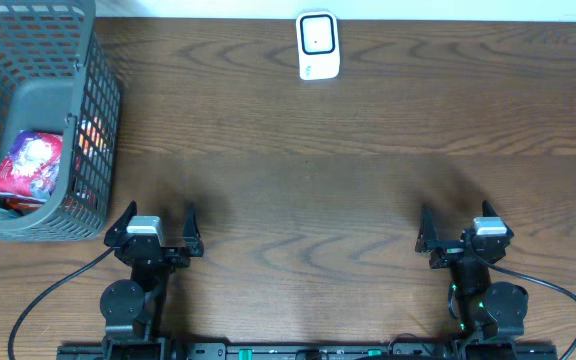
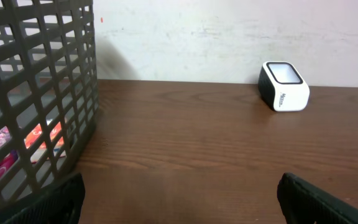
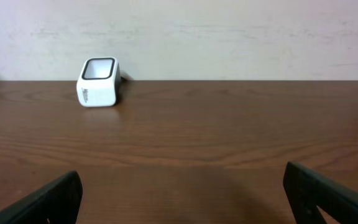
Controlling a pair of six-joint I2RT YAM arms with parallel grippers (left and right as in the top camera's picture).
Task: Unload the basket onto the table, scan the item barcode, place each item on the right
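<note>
Left tool (image 1: pixel 159 214), released wide, empty; glossy red-and-purple packet (image 1: pixel 30 165) in dark grey plastic mesh basket (image 1: pixel 103 110) ahead-left of it, well apart from right tool (image 1: pixel 455 216), likewise released.

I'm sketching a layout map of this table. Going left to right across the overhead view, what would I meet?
dark grey plastic mesh basket → left black two-finger gripper → small white box-shaped barcode scanner → right black two-finger gripper
</note>
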